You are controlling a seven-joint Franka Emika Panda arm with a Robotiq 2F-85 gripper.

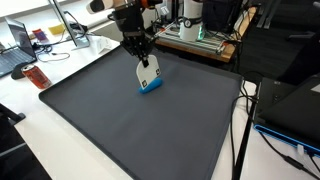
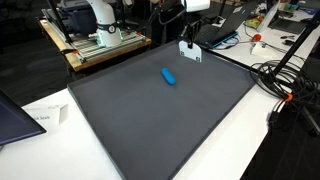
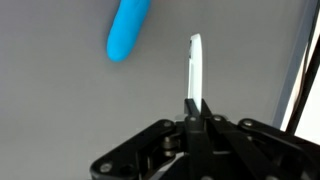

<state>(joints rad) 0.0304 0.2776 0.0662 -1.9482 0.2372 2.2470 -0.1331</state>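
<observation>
Over the far part of the mat [image 2: 130,120], my hand [image 3: 197,108] is pinched tight on a thin white card [image 3: 195,62], held edge-on. A blue stick [image 3: 128,30] lies flat on the mat nearby, apart from it.

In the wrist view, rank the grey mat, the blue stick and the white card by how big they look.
1. grey mat: fills the view.
2. blue stick: cut off by the top edge.
3. white card: edge-on in the shut gripper, so only a sliver shows; real size unsure.
</observation>
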